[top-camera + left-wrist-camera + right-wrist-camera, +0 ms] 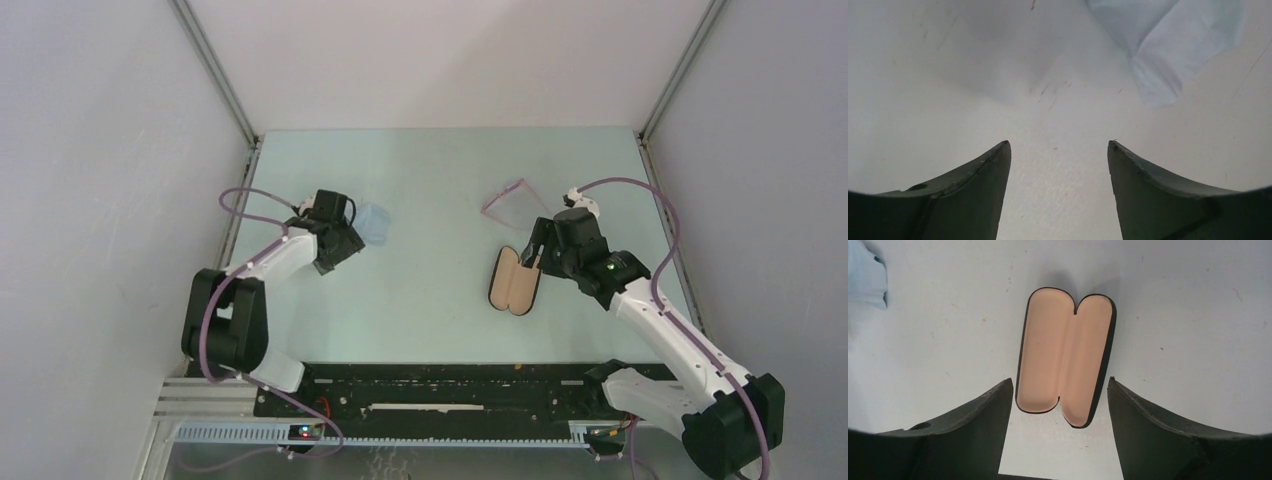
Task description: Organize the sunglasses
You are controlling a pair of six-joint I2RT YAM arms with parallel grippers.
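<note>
The sunglasses (507, 200), with a thin pink-purple frame, lie on the table right of centre, behind the case. The black case (514, 280) lies wide open with its tan lining up; in the right wrist view the case (1065, 355) sits just ahead of my fingers. My right gripper (532, 252) is open and empty, above the case; it shows open in its wrist view (1059, 385). My left gripper (352, 240) is open and empty over bare table (1058, 145), next to the light blue cloth (374, 222).
The light blue cloth (1168, 45) lies folded ahead and to the right of the left fingers. A corner of it shows at the top left of the right wrist view (865, 275). Grey walls enclose the table on three sides.
</note>
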